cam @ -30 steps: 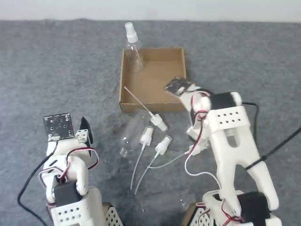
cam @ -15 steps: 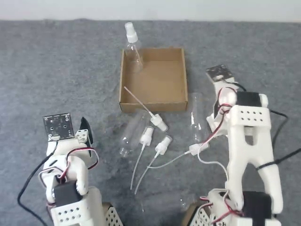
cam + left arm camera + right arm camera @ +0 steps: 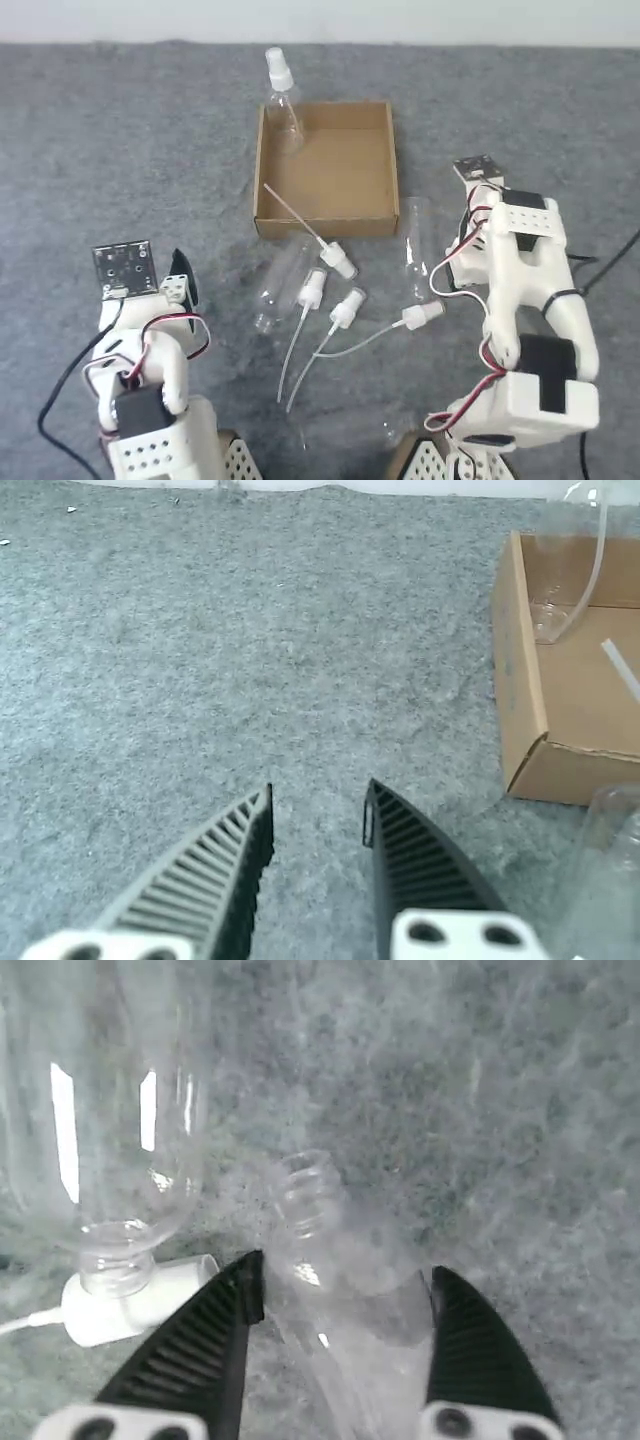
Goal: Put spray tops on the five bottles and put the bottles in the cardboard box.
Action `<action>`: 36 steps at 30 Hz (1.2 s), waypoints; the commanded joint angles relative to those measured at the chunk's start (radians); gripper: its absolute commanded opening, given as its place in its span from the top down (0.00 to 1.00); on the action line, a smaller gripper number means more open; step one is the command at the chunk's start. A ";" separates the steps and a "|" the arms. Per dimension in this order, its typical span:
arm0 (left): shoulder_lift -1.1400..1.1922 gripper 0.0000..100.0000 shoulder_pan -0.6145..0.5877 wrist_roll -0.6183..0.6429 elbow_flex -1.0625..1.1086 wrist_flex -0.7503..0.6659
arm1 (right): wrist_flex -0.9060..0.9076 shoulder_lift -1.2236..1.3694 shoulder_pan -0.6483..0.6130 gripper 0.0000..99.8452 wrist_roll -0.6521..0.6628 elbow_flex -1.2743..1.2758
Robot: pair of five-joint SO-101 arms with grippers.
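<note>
right gripper point(image 3: 345, 1272) is open around a clear bottle point(image 3: 312, 1205), not yet gripping it: jaws apart, one on each side of the body, bare threaded neck pointing away from the gripper, grey tabletop point(image 3: 520, 1080) behind it. just beside it lies a second bottle point(image 3: 110, 1110), its neck touching a white spray top point(image 3: 135, 1310). in the high view that second bottle point(image 3: 415, 245) is off the right front corner of the cardboard box point(image 3: 325, 226), with the spray top point(image 3: 425, 315) at its neck end and the right arm over the right side of the tabletop. left gripper point(image 3: 319, 788) is near the left front of the tabletop, jaws a little apart, holding and touching nothing. the box sits toward the far edge, mid tabletop. a capped bottle point(image 3: 283, 110) is at its far left corner. a third bottle point(image 3: 278, 285) lies in front of the box, and three loose spray tops point(image 3: 340, 262) are just beside it.
</note>
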 commanded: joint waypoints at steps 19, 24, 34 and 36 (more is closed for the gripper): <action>-0.012 0.86 -0.003 -0.008 -0.013 -0.032 | -0.007 -0.005 -0.025 0.72 0.344 -0.069; -0.012 0.86 -0.003 -0.008 -0.013 -0.032 | -0.005 -0.004 -0.022 0.73 0.405 -0.068; -0.012 0.86 -0.003 -0.008 -0.013 -0.032 | -0.015 0.074 0.002 0.80 0.440 -0.075; -0.012 0.86 -0.002 -0.008 -0.013 -0.032 | -0.013 0.061 0.015 0.82 0.439 -0.075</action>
